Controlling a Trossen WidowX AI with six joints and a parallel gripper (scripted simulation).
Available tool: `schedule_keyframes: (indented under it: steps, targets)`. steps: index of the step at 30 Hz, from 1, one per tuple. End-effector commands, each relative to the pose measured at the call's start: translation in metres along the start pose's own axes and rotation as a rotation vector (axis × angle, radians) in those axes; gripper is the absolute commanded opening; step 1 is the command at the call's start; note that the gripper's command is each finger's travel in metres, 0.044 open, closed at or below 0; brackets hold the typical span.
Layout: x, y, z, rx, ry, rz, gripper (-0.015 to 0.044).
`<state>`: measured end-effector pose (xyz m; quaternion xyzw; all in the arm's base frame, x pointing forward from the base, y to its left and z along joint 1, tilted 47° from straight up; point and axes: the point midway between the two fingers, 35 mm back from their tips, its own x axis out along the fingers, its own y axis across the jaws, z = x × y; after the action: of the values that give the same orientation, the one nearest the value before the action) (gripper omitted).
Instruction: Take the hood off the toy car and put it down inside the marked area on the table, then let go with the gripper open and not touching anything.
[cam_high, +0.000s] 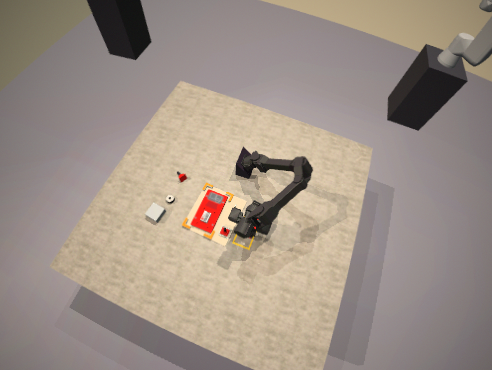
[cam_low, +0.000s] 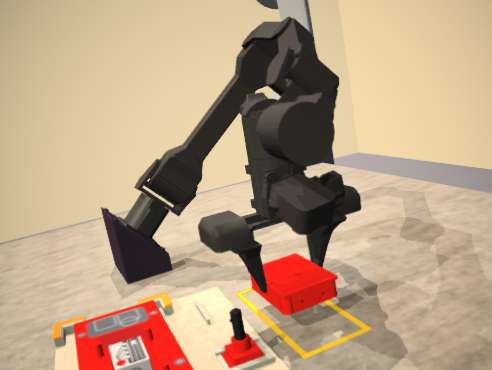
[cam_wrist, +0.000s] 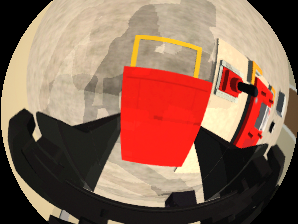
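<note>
The red hood (cam_low: 298, 281) (cam_wrist: 160, 112) is a boxy red cover. My gripper (cam_low: 291, 277) (cam_wrist: 160, 123) is shut on it, one finger on each side. The hood is held nearly level, a little above the table, and hides the rear part of the marked area, a yellow outline (cam_high: 241, 246) (cam_low: 305, 355) (cam_wrist: 169, 41). In the wrist view most of the visible outline lies beyond the hood's far edge. The toy car (cam_high: 200, 222) (cam_low: 165, 340) is a flat red body with its engine bay uncovered. In the top view the arm hides the hood.
A red base with a black upright post (cam_high: 225, 231) (cam_low: 241, 345) (cam_wrist: 230, 82) stands between the car and the outline, on the cream board (cam_low: 212, 300). Orange brackets hold the car's corners. A grey block (cam_high: 155, 213), a small white ring and a small red part (cam_high: 182, 177) lie beyond the car.
</note>
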<state>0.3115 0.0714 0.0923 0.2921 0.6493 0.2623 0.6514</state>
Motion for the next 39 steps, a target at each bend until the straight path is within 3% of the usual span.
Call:
schedule_keyframes:
  steps: [1, 39]
  targets:
    - [0.003, 0.001, -0.001, 0.004, 0.001, 0.005, 0.0000]
    - [0.021, 0.001, -0.001, 0.003, 0.001, 0.006, 0.0000]
